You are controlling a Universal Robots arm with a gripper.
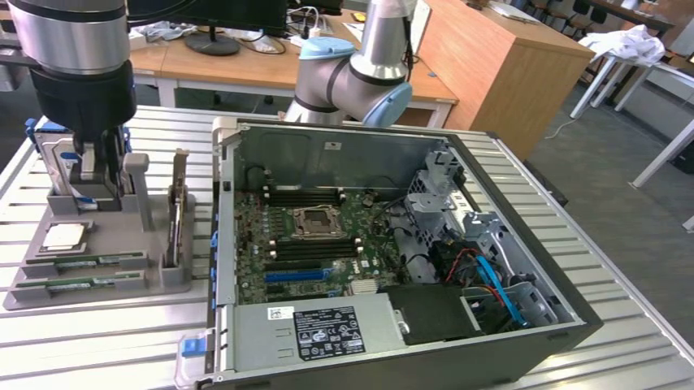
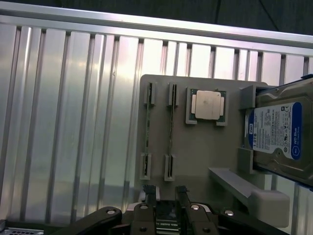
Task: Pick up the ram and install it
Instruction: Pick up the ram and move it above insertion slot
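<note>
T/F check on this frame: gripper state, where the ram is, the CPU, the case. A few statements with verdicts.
1. The gripper is open and holds nothing. True.
2. Two ram sticks sit in the grey holder. True.
3. The processor chip is seated on the motherboard. False: it lies in the holder, between the ram sticks and the hard drive.
4. The computer case has its side panel on. False: the side is open and the motherboard is exposed.
</note>
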